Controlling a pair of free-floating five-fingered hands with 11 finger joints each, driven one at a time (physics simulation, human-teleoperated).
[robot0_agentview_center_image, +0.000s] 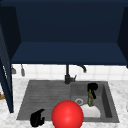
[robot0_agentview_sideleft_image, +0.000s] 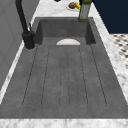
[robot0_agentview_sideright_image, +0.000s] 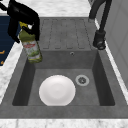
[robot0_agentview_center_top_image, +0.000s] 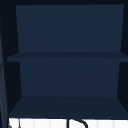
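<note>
Front view: we are holding a green spray bottle (robot0_agentview_center_image: 90, 98) upright above the white round plate (robot0_agentview_center_image: 90, 110) in the sink basin, right hand (robot0_agentview_center_image: 92, 87) fingers curling round its neck; left hand (robot0_agentview_center_image: 37, 118) is hovering, fingers curled.

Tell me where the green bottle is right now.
In the front view, the green bottle hangs from the right hand, above the white plate in the sink basin.

The bottle (robot0_agentview_sideright_image: 30, 48) carried a label with a red band, but no wording on it was readable.
</note>
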